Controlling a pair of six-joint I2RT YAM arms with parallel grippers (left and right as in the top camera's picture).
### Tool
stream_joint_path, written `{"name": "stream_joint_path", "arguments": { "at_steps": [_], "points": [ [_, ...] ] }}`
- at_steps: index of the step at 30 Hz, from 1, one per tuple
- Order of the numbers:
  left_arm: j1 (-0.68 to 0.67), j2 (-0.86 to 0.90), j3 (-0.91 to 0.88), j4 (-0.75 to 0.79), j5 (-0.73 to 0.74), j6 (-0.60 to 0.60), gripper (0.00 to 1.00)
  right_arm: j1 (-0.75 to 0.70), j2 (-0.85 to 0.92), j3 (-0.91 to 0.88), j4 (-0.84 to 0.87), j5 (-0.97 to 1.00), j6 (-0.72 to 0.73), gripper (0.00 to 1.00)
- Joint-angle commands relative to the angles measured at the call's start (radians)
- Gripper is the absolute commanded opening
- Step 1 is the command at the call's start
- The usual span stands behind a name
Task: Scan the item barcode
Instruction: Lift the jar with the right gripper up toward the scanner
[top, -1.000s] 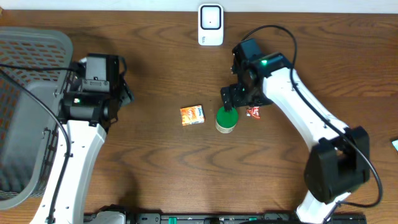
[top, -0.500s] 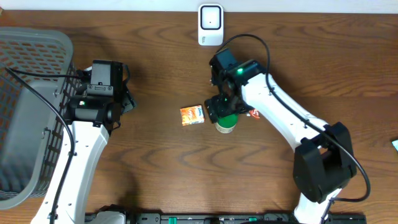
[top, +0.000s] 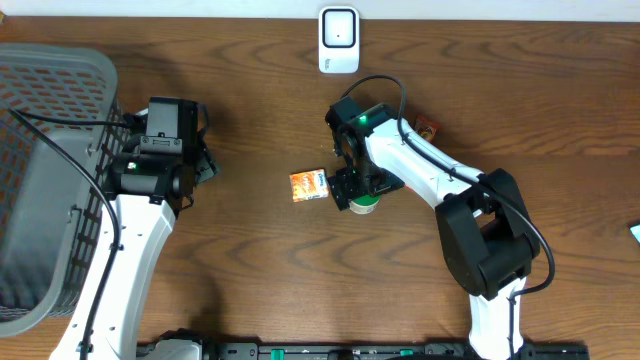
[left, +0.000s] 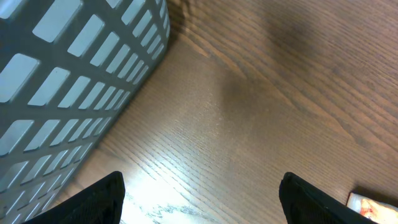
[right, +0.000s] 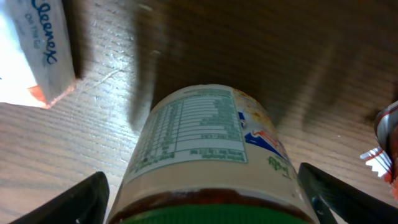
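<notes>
The jar (right: 208, 134) (green lid, nutrition label toward the wrist camera) stands on the counter (top: 250, 260) just beside an orange packet (top: 309, 185), well apart from the scanner (top: 339, 40); the right claw (right: 200, 202) straddles it, fingers apart, seemingly with a sliver of gap on each side; the left claw (left: 202, 199) hangs spread near the basket (left: 56, 74), holding nothing.
</notes>
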Motion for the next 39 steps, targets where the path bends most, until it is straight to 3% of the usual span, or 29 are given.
{"name": "stream_joint_path", "arguments": {
  "at_steps": [1,14,22,25,33,39],
  "points": [
    [0.002,0.003,0.001,-0.004,-0.002,-0.01,0.8,0.002,0.001,0.0,0.005,0.023,-0.006,0.9],
    [0.002,0.003,-0.049,-0.01,-0.002,-0.009,0.8,0.002,0.02,-0.066,0.084,0.033,0.034,0.9],
    [0.002,0.003,-0.06,-0.01,-0.002,-0.01,0.8,0.002,0.022,-0.071,0.079,0.037,0.071,0.59],
    [0.002,0.003,-0.061,-0.01,-0.002,-0.01,0.8,-0.004,0.021,-0.044,0.038,0.037,0.076,0.58],
    [0.002,0.003,-0.061,-0.01,-0.002,-0.01,0.8,-0.019,0.021,0.248,-0.173,0.106,0.076,0.58],
    [0.002,0.003,-0.061,-0.01,-0.002,-0.01,0.8,-0.018,0.021,0.553,-0.208,0.255,0.076,0.56]
  ]
}}
